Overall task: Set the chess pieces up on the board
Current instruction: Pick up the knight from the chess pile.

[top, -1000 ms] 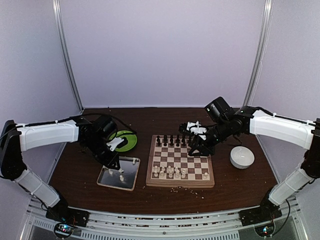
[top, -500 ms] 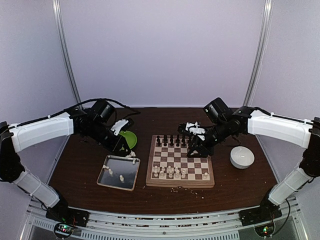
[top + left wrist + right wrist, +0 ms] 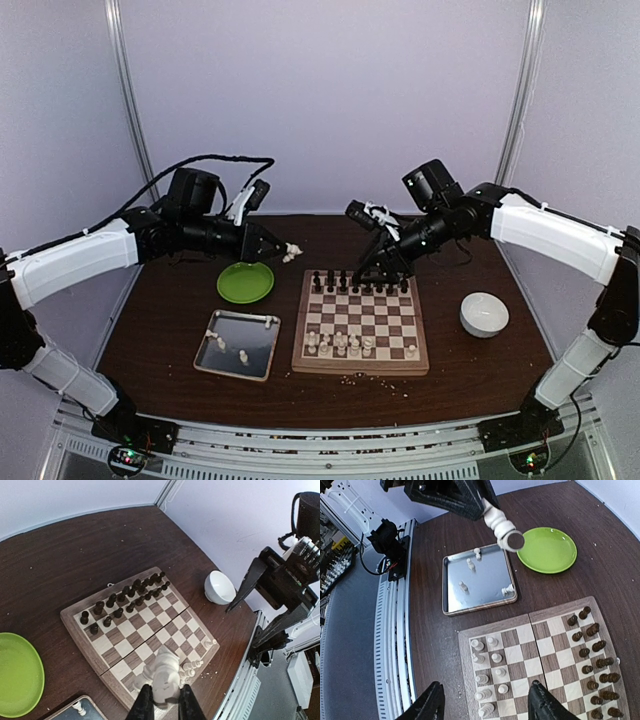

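The left tool (image 3: 165,689) is clamped on a small cream-white turned chess piece (image 3: 163,669). It holds the piece up in the air over the back left part of the dark wooden counter (image 3: 150,330), just beyond the round green plate (image 3: 245,283) and left of the square wooden chequered board (image 3: 358,371). The piece lies close to level, its long axis in line with the fingers. The pinch looks to be at the head end, with the round flat foot sticking out toward the board side.

I'd judge it very light, hard and smooth, so apt to slip or swivel in a pinch, and quick to topple on its narrow foot. The waist above the foot seems the surest place to grip. The foot has to swing downward before the piece can stand on a square.

The right tool (image 3: 487,685) hangs empty, jaws apart, over the board's far edge above the rows of dark pieces (image 3: 355,283).
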Robot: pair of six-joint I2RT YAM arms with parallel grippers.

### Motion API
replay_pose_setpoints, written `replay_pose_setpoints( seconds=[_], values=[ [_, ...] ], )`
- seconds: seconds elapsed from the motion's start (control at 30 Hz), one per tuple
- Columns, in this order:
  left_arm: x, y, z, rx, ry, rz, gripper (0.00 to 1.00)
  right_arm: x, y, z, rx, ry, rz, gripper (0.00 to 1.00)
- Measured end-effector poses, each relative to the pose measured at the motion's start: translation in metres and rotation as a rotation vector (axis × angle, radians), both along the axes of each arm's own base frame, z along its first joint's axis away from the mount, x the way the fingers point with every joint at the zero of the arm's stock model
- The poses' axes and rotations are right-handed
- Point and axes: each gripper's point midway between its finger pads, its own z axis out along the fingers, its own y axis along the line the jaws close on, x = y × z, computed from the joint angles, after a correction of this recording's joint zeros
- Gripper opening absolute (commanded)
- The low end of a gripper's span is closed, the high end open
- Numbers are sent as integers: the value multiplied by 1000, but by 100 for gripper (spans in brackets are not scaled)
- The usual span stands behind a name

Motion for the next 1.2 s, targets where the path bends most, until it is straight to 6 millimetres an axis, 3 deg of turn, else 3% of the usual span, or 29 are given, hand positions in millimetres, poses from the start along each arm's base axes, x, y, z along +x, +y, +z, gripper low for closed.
replay_pose_setpoints(
  seconds=[0.33, 0.53, 0.67, 0.9, 1.1, 1.2],
  values=[
    [-20, -34, 28, -79, -10, -123, 0, 15, 49, 42, 120, -38, 79, 63],
    [-30, -47, 31, -90, 0, -178, 0, 4, 65, 45, 154, -37, 130, 57],
    [-32, -49, 29, -88, 7, -186, 0, 3, 68, 47, 172, -32, 137, 47],
    [-31, -49, 30, -90, 4, -187, 0, 3, 69, 42, 175, -9, 126, 51],
    [-31, -49, 30, -87, 1, -188, 0, 3, 68, 35, 167, -3, 121, 45],
    [-31, -49, 29, -84, 1, -188, 0, 3, 67, 30, 156, 3, 117, 35]
  ],
)
